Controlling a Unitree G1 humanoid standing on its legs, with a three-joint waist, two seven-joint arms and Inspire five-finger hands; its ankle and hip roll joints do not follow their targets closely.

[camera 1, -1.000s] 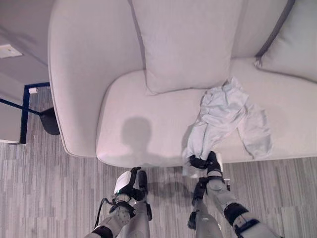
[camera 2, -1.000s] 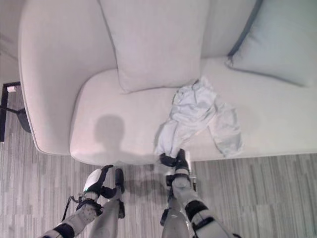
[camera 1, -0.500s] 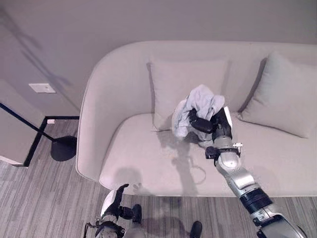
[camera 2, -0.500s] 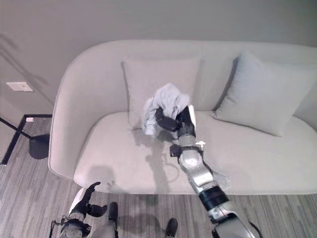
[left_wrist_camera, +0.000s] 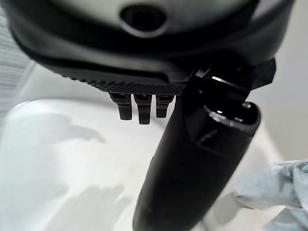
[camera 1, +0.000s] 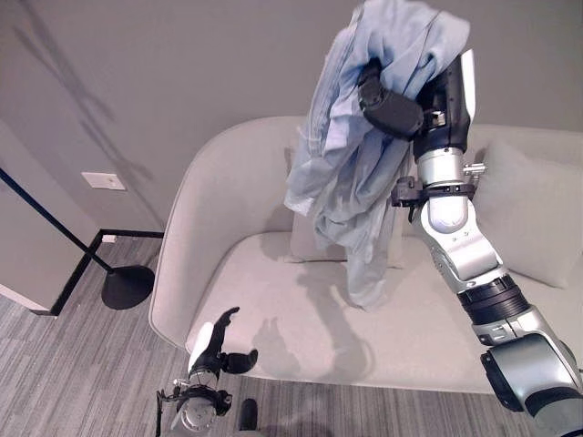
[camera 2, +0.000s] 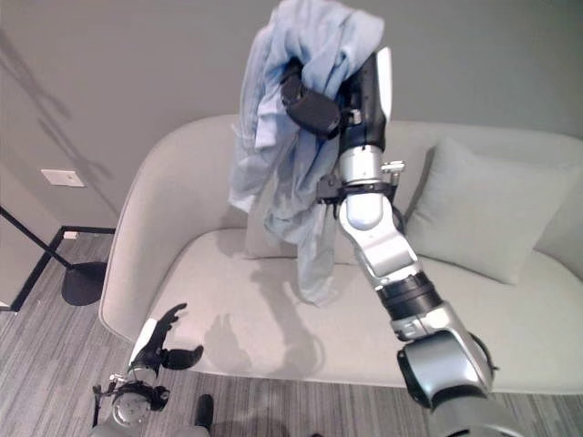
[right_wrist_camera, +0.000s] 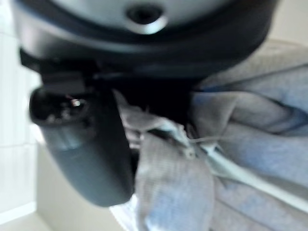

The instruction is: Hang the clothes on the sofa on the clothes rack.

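A light blue shirt (camera 1: 364, 173) hangs bunched from my right hand (camera 1: 393, 102), which is raised high in front of the wall, fingers curled round the cloth. The shirt's tail dangles above the seat of the pale sofa (camera 1: 301, 319). In the right wrist view the blue cloth (right_wrist_camera: 250, 144) is bunched against the thumb (right_wrist_camera: 82, 144). My left hand (camera 1: 208, 344) hangs low by the sofa's front edge, fingers relaxed and holding nothing; the left wrist view shows its thumb (left_wrist_camera: 192, 163) and fingers (left_wrist_camera: 139, 108) over the sofa seat.
The black base and slanting pole of a stand (camera 1: 127, 285) sit on the floor left of the sofa. Two pale cushions (camera 2: 483, 218) lean on the backrest. A white wall plate (camera 1: 102, 180) is on the wall. Striped grey carpet (camera 1: 82, 382) lies in front.
My right hand has lifted the shirt from the sofa's front edge to high above the seat. The camera has tilted up, now showing the wall. The left hand stays low.
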